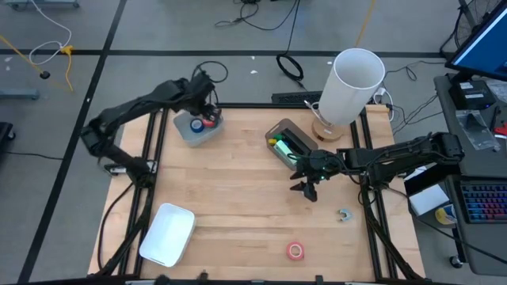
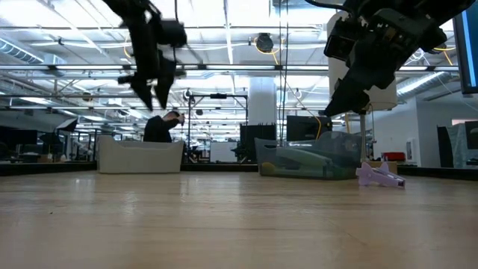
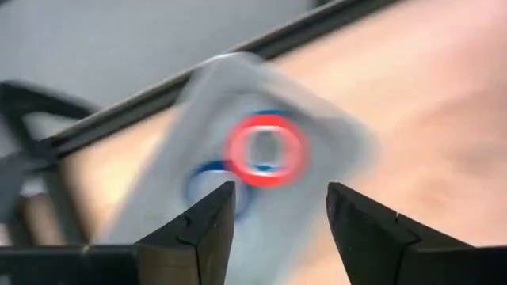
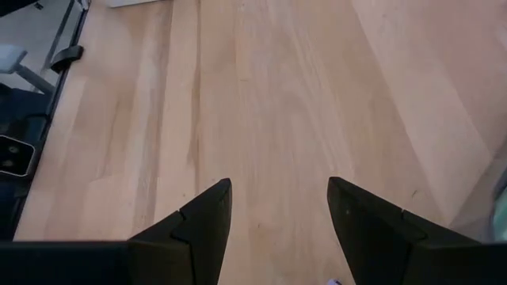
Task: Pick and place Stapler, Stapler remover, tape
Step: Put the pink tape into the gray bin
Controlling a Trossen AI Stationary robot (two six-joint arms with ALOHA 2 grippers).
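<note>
My left gripper [image 3: 281, 214] hangs open above a small clear tub [image 1: 198, 128] at the table's far left. In the tub a red tape roll [image 3: 266, 149] lies on a blue one [image 3: 207, 178]. Nothing is between the fingers. My right gripper [image 1: 309, 187] stands open above bare wood at mid-table, also with nothing between its fingers [image 4: 279, 214]. Another red tape roll [image 1: 295, 251] lies flat near the front edge. The pale purple-grey stapler remover [image 1: 344, 214] rests on the wood to the right. A green and dark stapler [image 1: 282, 145] lies in a clear bin [image 1: 295, 133].
A white tray [image 1: 168, 233] sits at the near left. A tall white cylinder [image 1: 352, 83] stands on a round base at the far right, just behind the clear bin. Black frame rails [image 1: 155, 158] run along the table's sides. Bare wood lies open in the table's middle.
</note>
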